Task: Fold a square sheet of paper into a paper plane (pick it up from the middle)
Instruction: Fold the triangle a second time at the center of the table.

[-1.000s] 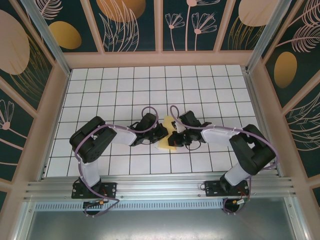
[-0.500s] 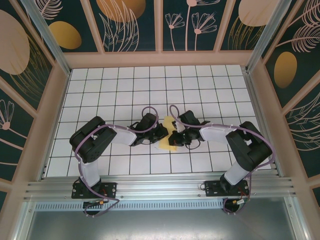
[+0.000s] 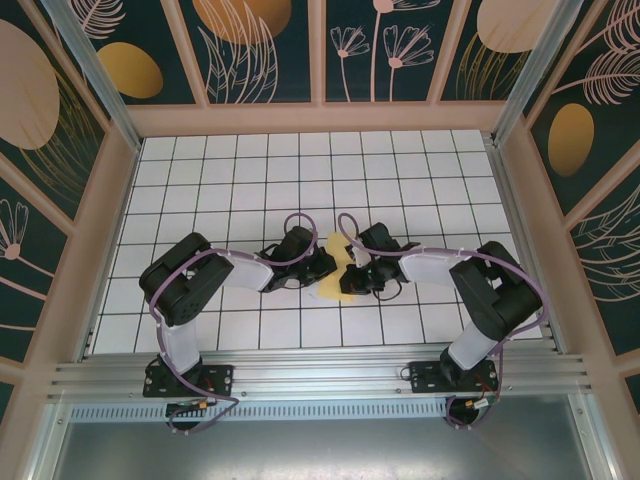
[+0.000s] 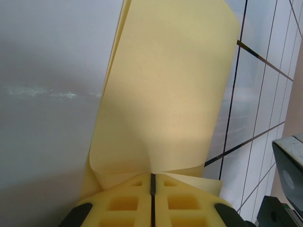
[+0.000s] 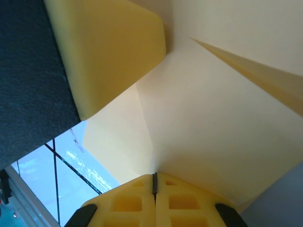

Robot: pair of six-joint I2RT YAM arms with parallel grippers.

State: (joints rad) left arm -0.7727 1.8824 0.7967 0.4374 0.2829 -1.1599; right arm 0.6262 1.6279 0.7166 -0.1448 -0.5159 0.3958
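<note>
Pinches pale-yellow paper sheet (image 3: 334, 246) w/ left gripper (image 3: 327, 268), yellow pads (image 4: 123, 204) pressed together on sheet's edge. Clamps same sheet w/ right gripper (image 3: 348, 272), jaws closed on it, just right of the left one. Holds sheet mid-scene over white grid table (image 3: 250, 190), between the two wrists, approx. centre left-right. Shows doubled, curled layers rising from pads in left wrist cam. Shows creased sheet w/ diagonal fold in right wrist cam, other gripper's pad touching it at upper left.
</note>
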